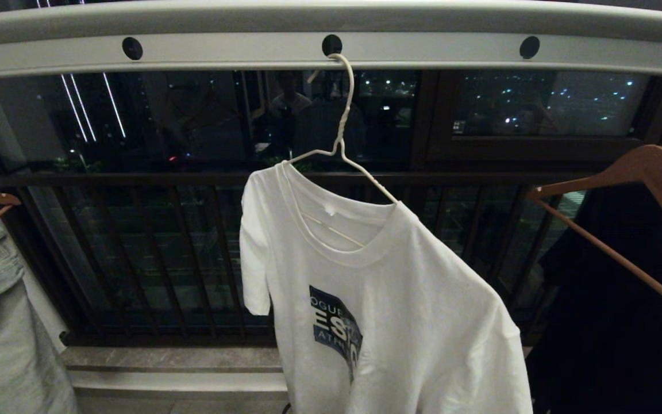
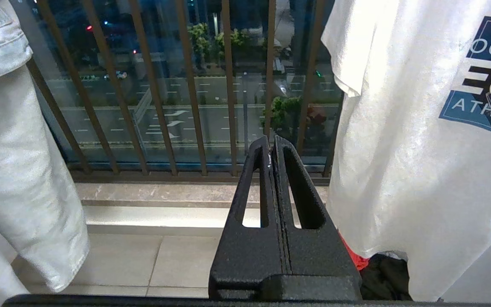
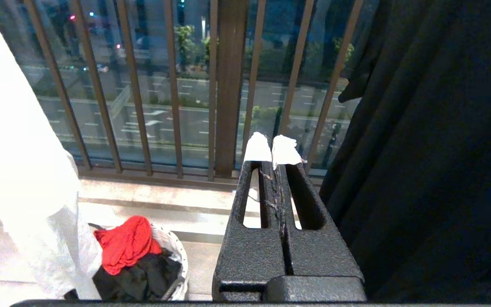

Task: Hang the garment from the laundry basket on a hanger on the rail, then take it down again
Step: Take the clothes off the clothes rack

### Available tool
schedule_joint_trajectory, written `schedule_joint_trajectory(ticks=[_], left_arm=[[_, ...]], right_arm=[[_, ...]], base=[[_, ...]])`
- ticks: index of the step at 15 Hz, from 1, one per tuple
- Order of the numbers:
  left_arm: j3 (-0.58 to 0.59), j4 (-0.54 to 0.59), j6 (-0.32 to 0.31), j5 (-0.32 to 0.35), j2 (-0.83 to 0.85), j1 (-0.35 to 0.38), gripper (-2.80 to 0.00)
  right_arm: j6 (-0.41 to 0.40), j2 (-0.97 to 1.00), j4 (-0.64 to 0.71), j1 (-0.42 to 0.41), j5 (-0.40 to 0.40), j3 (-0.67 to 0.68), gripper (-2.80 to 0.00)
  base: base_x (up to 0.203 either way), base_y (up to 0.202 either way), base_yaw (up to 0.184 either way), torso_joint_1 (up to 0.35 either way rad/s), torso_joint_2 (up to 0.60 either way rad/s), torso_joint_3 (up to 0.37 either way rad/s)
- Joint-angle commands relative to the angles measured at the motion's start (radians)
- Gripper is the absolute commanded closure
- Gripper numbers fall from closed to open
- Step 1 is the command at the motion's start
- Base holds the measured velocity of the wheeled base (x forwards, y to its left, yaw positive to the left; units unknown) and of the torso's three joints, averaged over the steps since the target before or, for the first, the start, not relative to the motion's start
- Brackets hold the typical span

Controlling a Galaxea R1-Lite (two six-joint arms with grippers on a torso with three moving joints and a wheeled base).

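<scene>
The garment (image 1: pixel 388 299) is seen draped on the hanger (image 1: pixel 339 132), hooked into the rail (image 1: pixel 331 52) for support. Both tools, left tool (image 2: pixel 272 143) and right tool (image 3: pixel 273 149), are kept clenched and empty, well below it, the laundry basket (image 3: pixel 173 256) lying beneath.

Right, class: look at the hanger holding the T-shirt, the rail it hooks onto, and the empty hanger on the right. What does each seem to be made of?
Hanger: thin wire, white coated, judging by its twisted neck. Rail: probably painted metal; smooth pale grey with punched round holes. Hanger on the right: looks like wood, thick, brown, satin sheen. T-shirt: soft white knit, likely cotton.
</scene>
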State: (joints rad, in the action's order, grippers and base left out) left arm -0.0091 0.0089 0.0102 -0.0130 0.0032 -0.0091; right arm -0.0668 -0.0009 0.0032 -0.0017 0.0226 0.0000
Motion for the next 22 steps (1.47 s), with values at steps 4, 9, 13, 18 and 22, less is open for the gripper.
schedule_joint_trajectory(ticks=[4,9,13,18,22], left_arm=[[0.0,0.0,0.001,-0.001,-0.002,0.0,0.0],[0.0,0.0,0.001,-0.001,0.0,0.0,0.0],[0.0,0.0,0.001,-0.001,-0.002,0.0,0.0],[0.0,0.0,0.001,-0.001,-0.002,0.0,0.0],[0.0,0.0,0.001,-0.001,-0.002,0.0,0.0]], right_arm=[[-0.001,0.0,0.0,0.0,0.0,0.002,0.0],[0.001,-0.001,0.0,0.0,-0.001,0.002,0.0],[-0.004,0.0,0.0,0.0,0.0,0.002,0.0],[-0.007,0.001,0.0,0.0,0.0,0.002,0.0],[-0.001,0.001,0.0,0.0,-0.001,0.001,0.0]], base=[[0.0,0.0,0.0,0.0,0.0,0.0],[0.0,0.0,0.0,0.0,0.0,0.0],[0.0,0.0,0.0,0.0,0.0,0.0],[0.0,0.0,0.0,0.0,0.0,0.0],[0.0,0.0,0.0,0.0,0.0,0.0]])
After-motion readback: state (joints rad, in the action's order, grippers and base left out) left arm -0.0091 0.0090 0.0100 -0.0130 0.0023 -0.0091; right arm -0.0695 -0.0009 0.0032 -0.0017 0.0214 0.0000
